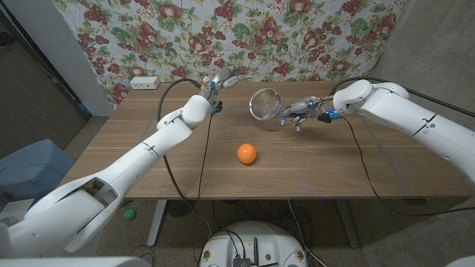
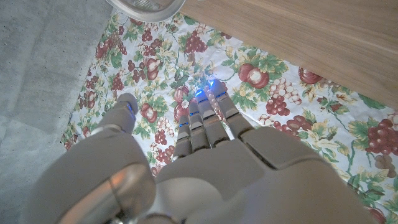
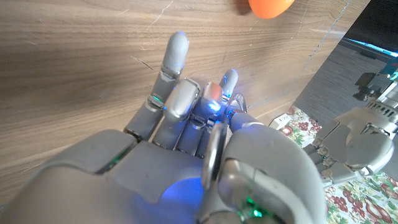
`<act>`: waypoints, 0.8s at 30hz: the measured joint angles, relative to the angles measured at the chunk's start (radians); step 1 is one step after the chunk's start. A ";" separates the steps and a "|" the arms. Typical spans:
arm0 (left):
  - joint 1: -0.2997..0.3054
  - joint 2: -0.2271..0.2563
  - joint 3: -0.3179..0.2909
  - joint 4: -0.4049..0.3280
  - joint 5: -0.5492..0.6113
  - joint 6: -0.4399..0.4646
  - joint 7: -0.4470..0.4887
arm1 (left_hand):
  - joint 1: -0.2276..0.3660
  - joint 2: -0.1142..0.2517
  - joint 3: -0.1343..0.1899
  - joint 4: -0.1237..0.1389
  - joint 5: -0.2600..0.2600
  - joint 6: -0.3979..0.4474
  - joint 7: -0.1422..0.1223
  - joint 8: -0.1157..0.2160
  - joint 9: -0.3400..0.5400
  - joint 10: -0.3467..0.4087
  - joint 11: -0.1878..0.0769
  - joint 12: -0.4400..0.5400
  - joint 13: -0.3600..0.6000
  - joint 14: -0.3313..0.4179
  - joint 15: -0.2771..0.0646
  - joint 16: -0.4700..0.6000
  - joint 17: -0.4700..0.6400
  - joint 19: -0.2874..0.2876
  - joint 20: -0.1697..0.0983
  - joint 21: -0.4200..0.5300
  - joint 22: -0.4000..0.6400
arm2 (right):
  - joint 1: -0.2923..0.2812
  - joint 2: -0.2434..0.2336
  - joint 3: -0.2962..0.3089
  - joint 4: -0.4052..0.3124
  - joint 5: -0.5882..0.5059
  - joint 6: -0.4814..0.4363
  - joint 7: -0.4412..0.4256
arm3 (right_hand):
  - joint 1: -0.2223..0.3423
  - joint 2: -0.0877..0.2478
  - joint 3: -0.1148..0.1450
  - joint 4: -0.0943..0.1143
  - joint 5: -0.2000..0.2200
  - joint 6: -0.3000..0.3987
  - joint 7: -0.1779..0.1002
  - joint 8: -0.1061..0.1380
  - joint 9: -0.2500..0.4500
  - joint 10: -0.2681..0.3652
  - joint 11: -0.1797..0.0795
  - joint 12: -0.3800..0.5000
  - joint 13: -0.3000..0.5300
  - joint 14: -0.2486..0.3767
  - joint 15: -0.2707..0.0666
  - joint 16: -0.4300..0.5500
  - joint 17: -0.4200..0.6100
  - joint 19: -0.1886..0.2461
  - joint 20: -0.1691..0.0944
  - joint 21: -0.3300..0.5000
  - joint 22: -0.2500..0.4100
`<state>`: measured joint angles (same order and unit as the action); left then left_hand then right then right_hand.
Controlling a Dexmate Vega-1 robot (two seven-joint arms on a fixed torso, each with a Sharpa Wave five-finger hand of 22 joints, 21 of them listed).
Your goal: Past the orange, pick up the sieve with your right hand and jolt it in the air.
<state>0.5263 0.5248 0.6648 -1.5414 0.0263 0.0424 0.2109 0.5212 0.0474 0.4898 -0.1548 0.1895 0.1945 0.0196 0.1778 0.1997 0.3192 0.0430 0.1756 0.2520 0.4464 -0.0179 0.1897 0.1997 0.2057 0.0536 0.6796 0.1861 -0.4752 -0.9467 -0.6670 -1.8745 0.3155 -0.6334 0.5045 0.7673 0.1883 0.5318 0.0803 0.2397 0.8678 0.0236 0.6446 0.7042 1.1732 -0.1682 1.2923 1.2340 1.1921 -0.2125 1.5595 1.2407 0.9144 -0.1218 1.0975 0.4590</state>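
Beyond the orange, up off the wooden table, the sieve hangs in the air with its round mesh face turned toward the camera; the right hand has it by the handle, fingers curled in around the thin stem just past the fingertips' reach of the rim; in the right wrist view the fingers fold tight over a slim metal bar running between them, so the hold looks closed and firm, which is what a jolt would need; a loose pinch would let the bowl swing round. The orange sits well short of the fingers, nearer the robot, and in the right wrist view it peeks in past the fingertips, well apart from them; nothing touches it. The sieve is tilted up on its edge, not level, likely because the wrist is rolled to keep the handle square in the palm. Over on the other side, the left hand is raised at the far edge of the table, near the floral cloth; its fingers reach out straight and close together with nothing between them; it seems to be moving out of the way so the sieve has room. By my reading the pickup is done and the shaking is the next step; the risk is the handle slipping round in the grip.
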 measured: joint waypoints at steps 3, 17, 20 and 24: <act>0.075 0.023 -0.062 -0.046 -0.008 -0.012 0.019 | -0.005 0.005 0.000 0.000 0.000 0.008 -0.007 0.004 0.000 0.000 0.000 0.003 -0.002 0.000 0.000 0.000 0.000 0.000 0.000 -0.001 0.000 | -0.005 -0.002 0.008 0.004 0.046 0.020 -0.027 | 0.000 0.000 0.000 0.000 -0.007 0.000 0.000 0.000 -0.005 0.000 0.000 0.007 0.000 0.000 0.000 0.000 0.000 0.007 -0.007 0.005 -0.002; 0.158 0.032 -0.121 -0.060 -0.037 -0.080 0.121 | -0.033 0.025 0.007 0.007 0.000 0.045 -0.013 0.016 -0.005 0.024 0.009 0.021 -0.011 0.000 0.000 0.007 0.003 0.013 0.005 -0.001 0.000 | -0.010 -0.012 0.029 0.032 0.083 0.034 -0.025 | 0.000 0.000 0.014 -0.006 -0.008 0.000 0.000 0.007 -0.014 0.000 0.000 0.028 0.000 0.011 0.000 0.000 0.000 0.007 -0.007 0.021 -0.014; 0.178 0.029 -0.135 -0.061 -0.048 -0.086 0.137 | -0.035 0.027 0.010 0.010 0.000 0.051 -0.010 0.016 -0.009 0.024 0.009 0.021 -0.014 0.004 0.004 0.007 0.003 0.013 0.005 -0.001 0.000 | -0.007 -0.013 0.032 0.042 0.091 0.038 -0.019 | 0.000 0.000 0.014 -0.006 -0.008 0.000 0.000 0.008 -0.014 0.000 0.000 0.032 0.000 0.011 0.000 0.000 0.000 0.007 -0.007 0.021 -0.016; 0.214 0.023 -0.158 -0.060 -0.067 -0.088 0.153 | -0.038 0.030 0.010 0.010 0.000 0.056 -0.005 0.023 -0.009 0.033 0.011 0.021 -0.015 0.004 0.004 0.015 0.003 0.013 0.005 -0.001 0.000 | -0.003 -0.013 0.035 0.057 0.104 0.051 -0.007 | 0.000 0.000 0.018 -0.001 -0.008 0.000 0.000 0.008 -0.011 0.000 0.000 0.039 0.000 0.011 0.000 0.000 0.000 0.007 -0.007 0.028 -0.019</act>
<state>0.7398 0.5473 0.5069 -1.6016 -0.0402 -0.0456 0.3638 0.4830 0.0777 0.4998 -0.1449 0.1895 0.2509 0.0146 0.2004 0.1905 0.3519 0.0538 0.1965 0.2366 0.4502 -0.0141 0.2051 0.2025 0.2186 0.0589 0.6791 0.1862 -0.4785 -0.9594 -0.6317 -1.8175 0.4198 -0.5826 0.4975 0.7673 0.1883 0.5496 0.0788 0.2321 0.8679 0.0235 0.6525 0.6928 1.1731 -0.1680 1.3316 1.2339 1.2032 -0.2122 1.5595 1.2408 0.9215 -0.1288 1.1260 0.4403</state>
